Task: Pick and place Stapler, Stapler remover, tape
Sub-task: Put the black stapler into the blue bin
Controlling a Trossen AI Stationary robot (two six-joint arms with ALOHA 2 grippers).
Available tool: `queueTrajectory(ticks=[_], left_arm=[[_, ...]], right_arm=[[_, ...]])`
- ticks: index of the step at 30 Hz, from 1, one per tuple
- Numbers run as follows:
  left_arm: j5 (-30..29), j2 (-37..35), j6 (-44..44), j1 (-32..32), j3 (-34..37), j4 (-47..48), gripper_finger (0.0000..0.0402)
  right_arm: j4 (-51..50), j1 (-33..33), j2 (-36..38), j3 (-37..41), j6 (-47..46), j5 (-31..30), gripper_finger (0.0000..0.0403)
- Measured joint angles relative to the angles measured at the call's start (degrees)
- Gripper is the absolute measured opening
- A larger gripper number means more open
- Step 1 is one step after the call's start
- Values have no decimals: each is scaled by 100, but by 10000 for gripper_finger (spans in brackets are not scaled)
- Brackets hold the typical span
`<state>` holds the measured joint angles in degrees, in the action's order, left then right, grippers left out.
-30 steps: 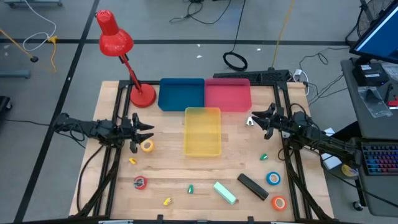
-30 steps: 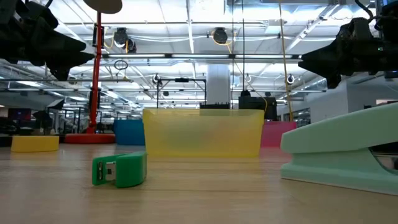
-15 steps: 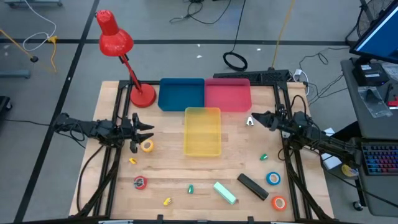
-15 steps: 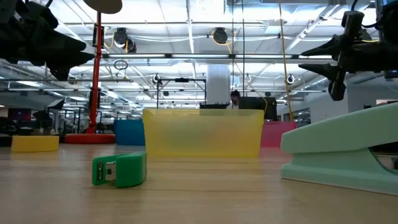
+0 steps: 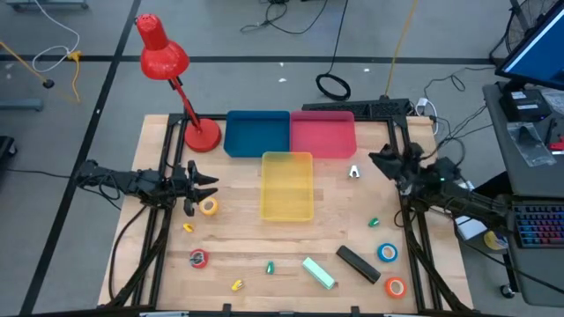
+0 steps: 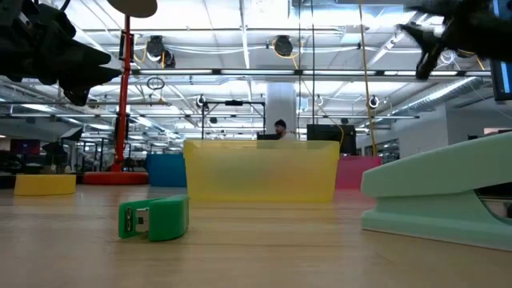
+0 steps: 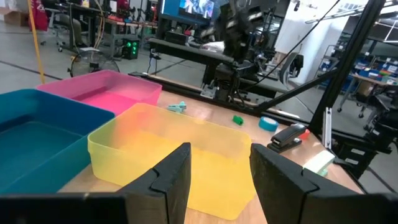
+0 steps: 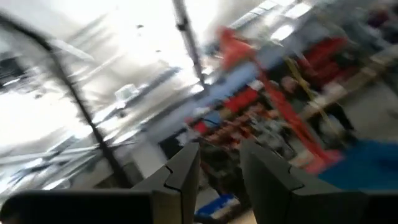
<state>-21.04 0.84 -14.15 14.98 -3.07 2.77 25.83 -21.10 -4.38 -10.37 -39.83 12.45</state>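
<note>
My left gripper (image 5: 204,187) is open and empty above the table's left part, next to a yellow tape ring (image 5: 209,206) that lies flat. My right gripper (image 5: 377,160) is open and empty, raised at the right edge, apart from the small stapler remover (image 5: 353,172) lying on the table. A mint stapler (image 5: 319,272) and a black stapler (image 5: 358,263) lie near the front. Blue tape (image 5: 388,253), orange tape (image 5: 395,286) and red tape (image 5: 198,258) lie flat on the wood. The left wrist view shows the remover (image 7: 177,107) beyond the yellow bin.
A yellow bin (image 5: 286,185) stands mid-table, with a blue bin (image 5: 257,133) and a pink bin (image 5: 322,132) behind it. A red lamp's base (image 5: 202,136) stands at the far left. Small green pieces (image 5: 374,223) (image 5: 270,266) and yellow pieces (image 5: 188,227) (image 5: 236,284) lie scattered.
My right gripper has drawn back from the stapler remover toward the table's right edge, risen and tipped upward, turning about as it went. The remover has stayed where it lay. My left arm has kept still.
</note>
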Motion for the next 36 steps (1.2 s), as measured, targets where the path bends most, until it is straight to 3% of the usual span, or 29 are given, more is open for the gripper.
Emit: queueTrajectory(ticks=[6, 13, 22, 29, 36], left_arm=[[2, 0, -13, 0, 0, 2, 166], [2, 0, 22, -2, 0, 15, 166], [0, 0, 188, 1, 0, 34, 166], [0, 2, 201, -2, 0, 39, 166], [0, 0, 202, -2, 0, 45, 166]], right_arm=[[-713, 360, -1122, -933, 709, 396, 112], [-1886, 907, -2731, -2174, 1595, 400, 112], [-4462, 1650, -4490, -3906, 2396, -143, 94], [-6209, 2226, -5318, -4899, 2237, -730, 68], [-6945, 2743, -5705, -5202, 1395, -782, 37]])
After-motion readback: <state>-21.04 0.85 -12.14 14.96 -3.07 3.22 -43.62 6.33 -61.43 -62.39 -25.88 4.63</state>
